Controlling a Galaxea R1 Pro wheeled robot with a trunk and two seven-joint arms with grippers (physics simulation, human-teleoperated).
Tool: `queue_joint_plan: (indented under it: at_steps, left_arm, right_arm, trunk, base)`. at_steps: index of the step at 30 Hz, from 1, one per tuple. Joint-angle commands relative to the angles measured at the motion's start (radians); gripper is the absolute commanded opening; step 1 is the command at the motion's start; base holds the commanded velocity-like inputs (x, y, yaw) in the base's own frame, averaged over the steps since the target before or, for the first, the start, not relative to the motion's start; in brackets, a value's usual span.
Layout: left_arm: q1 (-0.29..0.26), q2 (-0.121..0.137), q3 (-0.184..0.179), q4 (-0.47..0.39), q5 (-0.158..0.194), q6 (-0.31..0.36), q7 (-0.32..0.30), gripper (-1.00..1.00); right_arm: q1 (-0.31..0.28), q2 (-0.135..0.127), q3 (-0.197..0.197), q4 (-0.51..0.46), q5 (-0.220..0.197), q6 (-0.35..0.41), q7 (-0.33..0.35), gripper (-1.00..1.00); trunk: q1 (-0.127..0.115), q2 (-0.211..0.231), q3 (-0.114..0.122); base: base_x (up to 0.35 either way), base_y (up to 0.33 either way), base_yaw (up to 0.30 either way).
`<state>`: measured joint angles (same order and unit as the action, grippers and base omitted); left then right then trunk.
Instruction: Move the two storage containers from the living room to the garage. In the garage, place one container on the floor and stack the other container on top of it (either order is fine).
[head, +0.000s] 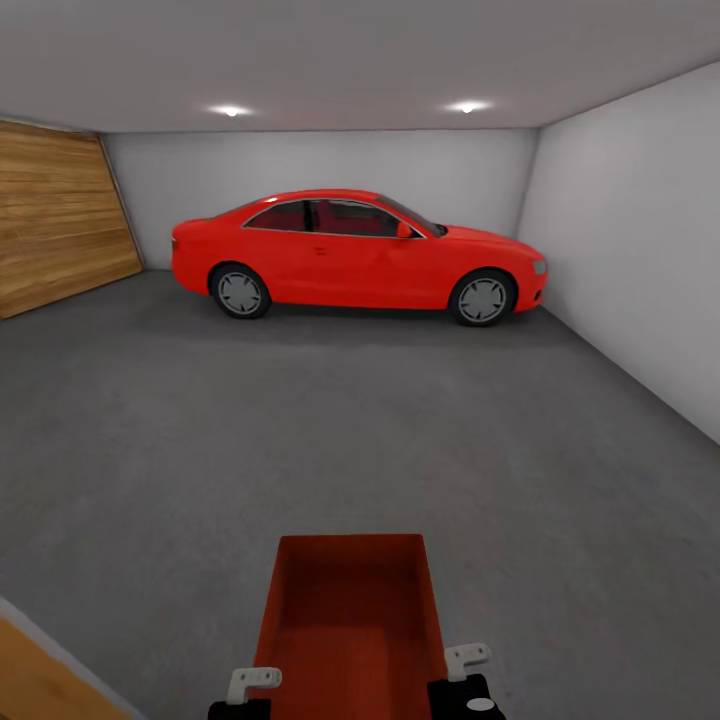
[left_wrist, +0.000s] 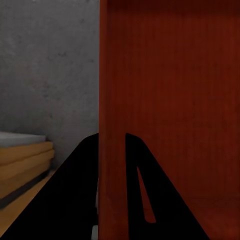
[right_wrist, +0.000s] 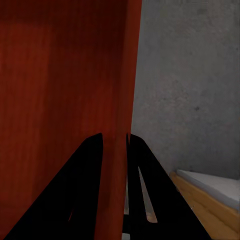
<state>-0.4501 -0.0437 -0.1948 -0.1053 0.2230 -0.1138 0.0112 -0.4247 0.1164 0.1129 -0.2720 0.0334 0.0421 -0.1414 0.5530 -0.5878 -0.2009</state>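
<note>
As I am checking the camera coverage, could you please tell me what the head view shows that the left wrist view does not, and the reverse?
Head view alone: a red car parked at the far wall, a wooden garage door, two ceiling lights, the container's open top, and the right hand on its other wall.

Left wrist view alone: a close look at the left hand with the container's thin wall pinched between its fingers, beside a wooden step.

Both: the orange-red storage container and the grey concrete floor.
</note>
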Motion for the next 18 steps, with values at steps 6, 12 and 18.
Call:
queue_joint_plan:
  at_steps: [6, 12, 18]
  left_arm:
    - [-0.002, 0.015, -0.006, -0.002, 0.004, -0.029, 0.007, -1.0]
    - [-0.002, 0.015, -0.006, -0.002, 0.004, -0.029, 0.007, -1.0]
    - [-0.002, 0.015, -0.007, -0.002, 0.004, -0.029, 0.007, -1.0]
  right_arm:
    - [0.0, -0.027, 0.011, 0.004, -0.007, 0.004, -0.001, -1.0]
    - [0.0, -0.027, 0.012, 0.004, -0.007, 0.004, -0.001, -1.0]
    - [0.0, -0.027, 0.012, 0.004, -0.007, 0.004, -0.001, -1.0]
  trunk:
    - [0.001, -0.001, -0.002]
    - [0.001, -0.001, -0.002]
    - [0.001, -0.001, -0.002]
  base:
    - [0.164, 0.0, 0.0]
    - [0.164, 0.0, 0.0]
    - [0.164, -0.003, 0.0]
